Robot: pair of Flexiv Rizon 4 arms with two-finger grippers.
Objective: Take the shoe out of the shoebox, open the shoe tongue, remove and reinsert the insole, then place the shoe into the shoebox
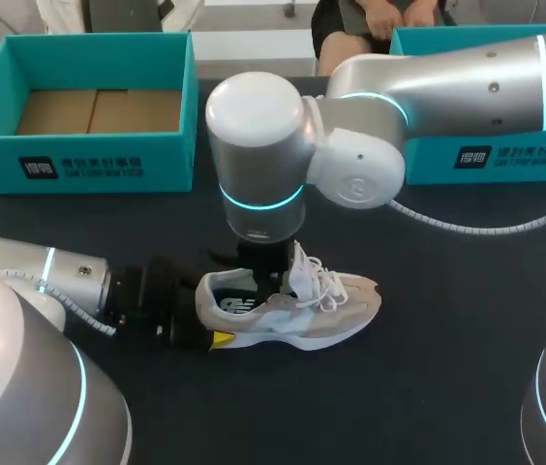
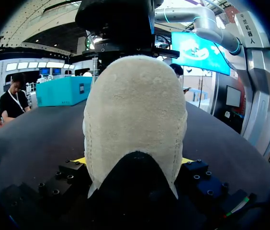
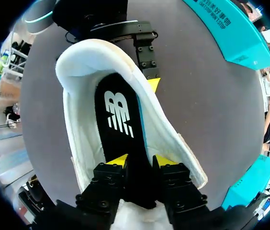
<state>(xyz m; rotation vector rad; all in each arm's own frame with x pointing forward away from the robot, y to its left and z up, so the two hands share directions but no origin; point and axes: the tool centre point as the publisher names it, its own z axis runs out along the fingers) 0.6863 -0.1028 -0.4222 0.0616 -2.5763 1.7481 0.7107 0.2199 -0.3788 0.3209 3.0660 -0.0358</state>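
A beige and white shoe (image 1: 302, 310) lies on its sole on the dark table, toe toward the right. My left gripper (image 1: 213, 312) comes in from the left and is shut on the heel (image 2: 135, 120), with one yellow tip on each side of it (image 2: 134, 162). My right gripper (image 1: 268, 276) reaches down from above into the shoe's mouth. Its fingers stand apart (image 3: 142, 162) just over the black insole (image 3: 118, 115), which lies flat inside the white lining (image 3: 77, 120). The tongue and laces (image 1: 312, 276) are pulled up toward the toe.
An open teal shoebox (image 1: 79, 160) with a cardboard floor stands at the back left. A second teal box (image 1: 505, 155) sits at the back right, partly behind my right arm. A grey cable (image 1: 486, 228) hangs from that arm over the table.
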